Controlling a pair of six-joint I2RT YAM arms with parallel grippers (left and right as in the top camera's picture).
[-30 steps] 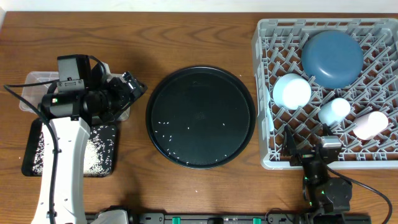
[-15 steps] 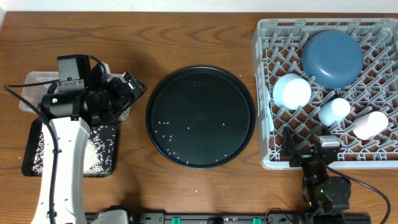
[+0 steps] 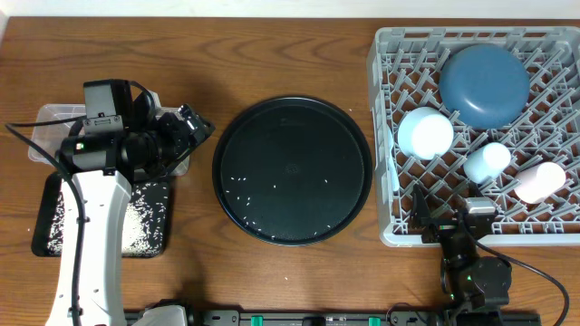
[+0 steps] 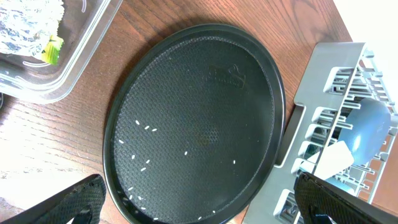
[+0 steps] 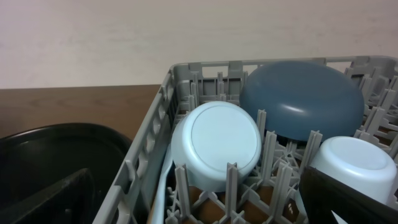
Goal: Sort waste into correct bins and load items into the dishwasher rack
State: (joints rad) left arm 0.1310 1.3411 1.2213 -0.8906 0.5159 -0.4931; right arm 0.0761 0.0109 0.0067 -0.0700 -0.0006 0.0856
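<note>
Your left hand (image 4: 199, 193), released, sits well left of the dishwasher rack (image 3: 390, 41); your right hand (image 5: 196, 186), released, at its near edge. Inside, the pale-blue bowl (image 3: 426, 133) stands on edge, base toward that edge.

My wooden bench (image 3: 272, 36) carries four things: a clear tub (image 3: 47, 127) at far left, a shallow tray (image 3: 161, 192) nearer me, a round tray (image 3: 299, 136) mid-bench, and the rack (image 3: 385, 54) at right.
</note>
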